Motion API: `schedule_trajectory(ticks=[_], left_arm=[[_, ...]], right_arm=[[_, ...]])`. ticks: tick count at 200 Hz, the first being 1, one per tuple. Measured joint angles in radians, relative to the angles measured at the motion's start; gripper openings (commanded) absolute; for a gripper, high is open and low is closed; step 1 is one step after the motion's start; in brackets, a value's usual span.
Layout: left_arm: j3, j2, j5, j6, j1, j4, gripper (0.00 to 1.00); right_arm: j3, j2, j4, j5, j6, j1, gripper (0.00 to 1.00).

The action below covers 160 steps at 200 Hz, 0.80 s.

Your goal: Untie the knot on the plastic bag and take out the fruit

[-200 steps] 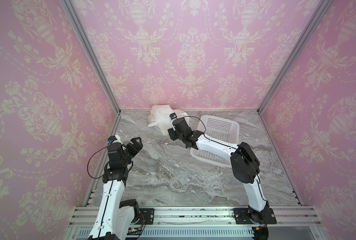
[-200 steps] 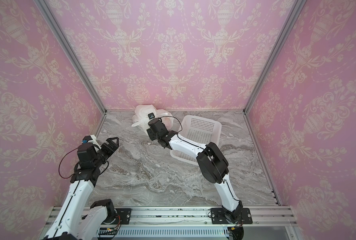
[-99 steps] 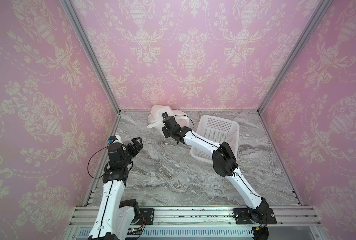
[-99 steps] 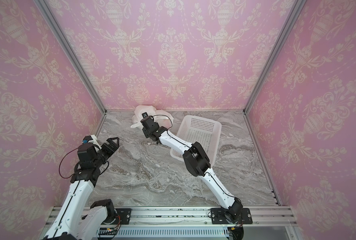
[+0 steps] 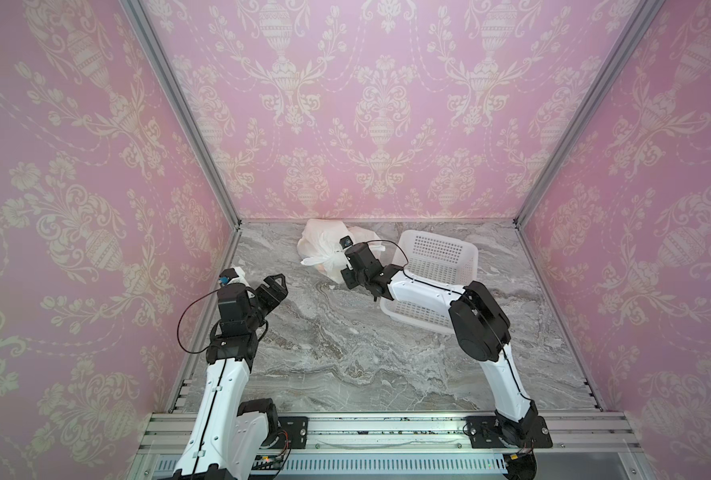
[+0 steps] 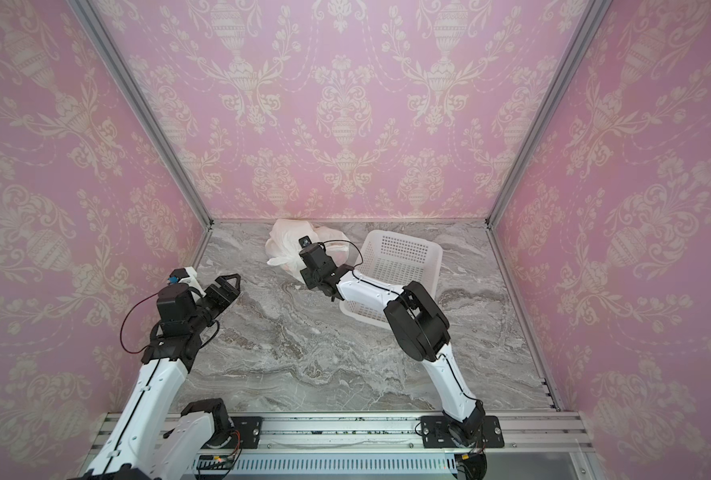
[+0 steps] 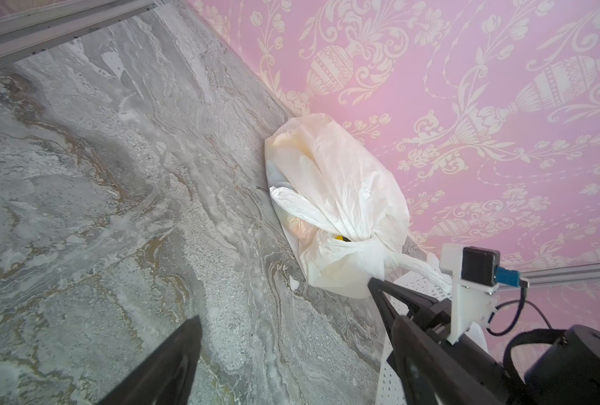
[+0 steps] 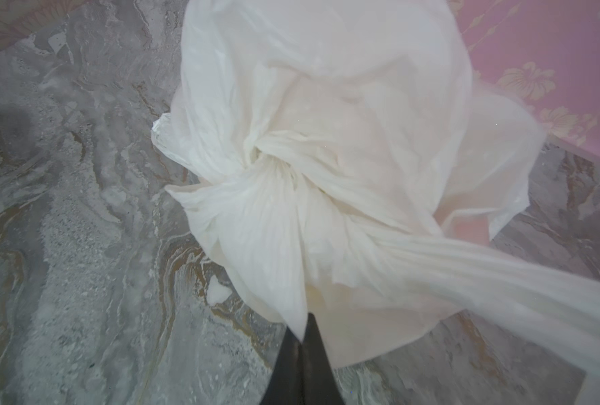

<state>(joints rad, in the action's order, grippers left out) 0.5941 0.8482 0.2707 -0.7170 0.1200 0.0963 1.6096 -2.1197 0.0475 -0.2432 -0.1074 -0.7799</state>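
Grey marble-pattern counter (image 5: 345, 353): carries everything. White perforated rigid plastic basket (image 5: 475, 259): far-R area, just beside bag. Thin crinkly translucent white plastic bag (image 5: 322, 239): at far edge, L of centre, against back wall, tied. L gripper (image 5: 272, 286): over L edge, claw spread, empty, well apart from bag. R gripper (image 8: 302, 338): claw pressed together, pinching pleated fold of bag film fanning from knot. Small bunched white knot (image 8: 274, 157): on bag's near face. Fruit (image 7: 340, 239): inside bag; yellow sliver in gap by knot, faint orange-pink tints thru film.

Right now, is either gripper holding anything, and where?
Right gripper pinches the crinkly white plastic bag by a handle flap beside the knot; left gripper holds nothing.
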Motion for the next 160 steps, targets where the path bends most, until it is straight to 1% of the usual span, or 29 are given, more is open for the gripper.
schedule_trajectory(ticks=[18, 35, 61, 82, 109, 137, 160], left_arm=[[0.023, 0.026, -0.005, 0.022, -0.063, -0.005, 0.85], [0.042, 0.06, -0.022, 0.047, -0.13, -0.005, 0.85], [0.08, 0.151, -0.053, 0.097, -0.237, -0.003, 0.85], [0.124, 0.242, -0.071, 0.131, -0.294, 0.01, 0.84], [0.157, 0.301, -0.087, 0.16, -0.325, 0.011, 0.86], [0.157, 0.328, -0.094, 0.171, -0.326, 0.01, 0.86], [0.157, 0.363, -0.093, 0.171, -0.326, 0.004, 0.86]], right_arm=[[-0.145, 0.107, -0.094, 0.018, 0.018, -0.014, 0.0], [-0.233, 0.166, -0.177, 0.045, 0.031, -0.028, 0.0], [-0.325, 0.201, -0.303, 0.11, 0.04, -0.047, 0.0], [-0.383, 0.202, -0.388, 0.176, 0.072, -0.061, 0.0], [-0.483, 0.202, -0.512, 0.221, 0.131, -0.084, 0.0], [-0.59, 0.203, -0.629, 0.245, 0.168, -0.097, 0.0], [-0.64, 0.215, -0.702, 0.274, 0.186, -0.097, 0.0]])
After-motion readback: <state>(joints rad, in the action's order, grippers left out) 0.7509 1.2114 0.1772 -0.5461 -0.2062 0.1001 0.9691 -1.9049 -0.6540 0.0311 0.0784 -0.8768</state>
